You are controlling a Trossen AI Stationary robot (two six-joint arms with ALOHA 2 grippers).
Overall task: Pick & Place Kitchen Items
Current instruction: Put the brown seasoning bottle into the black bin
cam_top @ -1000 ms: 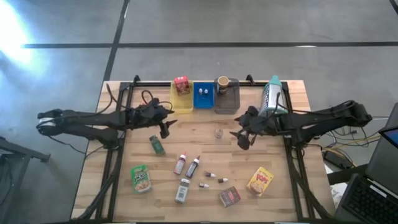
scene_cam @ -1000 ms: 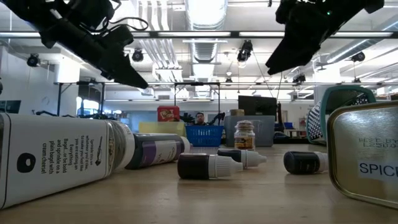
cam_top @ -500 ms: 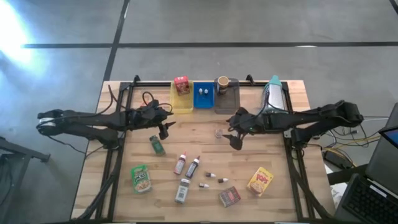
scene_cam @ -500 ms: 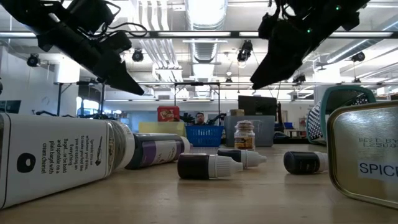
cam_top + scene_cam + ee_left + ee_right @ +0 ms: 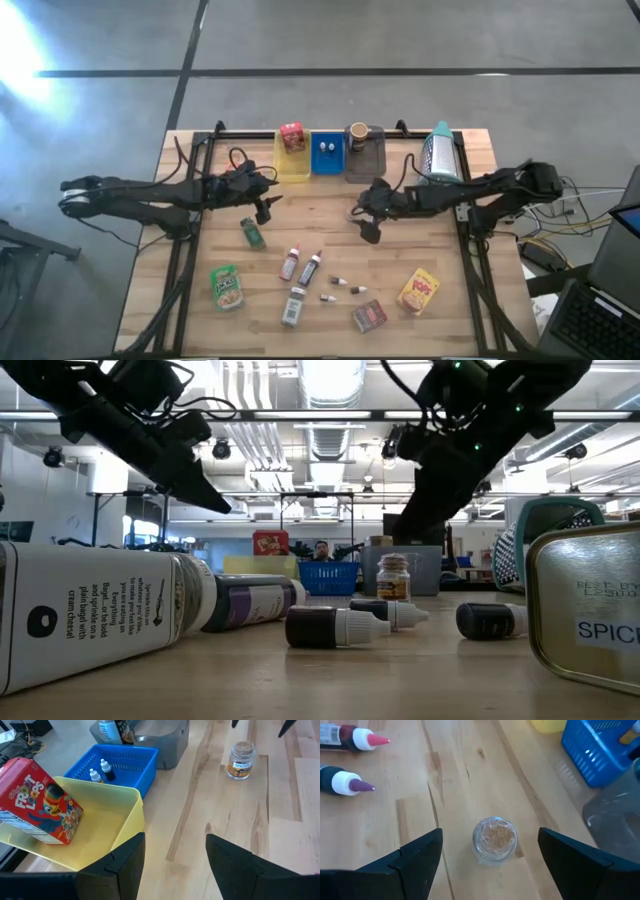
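Observation:
A small clear spice jar (image 5: 494,840) with a cork lid stands upright on the wood in the middle of the table (image 5: 354,212). My right gripper (image 5: 490,834) is open above it, and the jar shows between its two fingers without touching them. My left gripper (image 5: 266,206) is open and hovers near the yellow tray (image 5: 95,827), which holds a red cereal box (image 5: 37,802). Slim dark bottles (image 5: 300,265), tiny vials (image 5: 342,286), a green pouch (image 5: 227,286) and a yellow pouch (image 5: 419,291) lie on the near half.
A blue tray (image 5: 327,153) with two small vials and a grey tray (image 5: 364,152) with a brown cup sit along the far edge. A teal-topped grater (image 5: 438,152) lies at far right. A grey shaker (image 5: 293,305) and a tin (image 5: 369,316) lie near the front edge.
My right gripper has moved toward the table's left and come down a little, from beside the grater's side to over the spice jar. Its fingers have stayed open. Nothing on the table has shifted.

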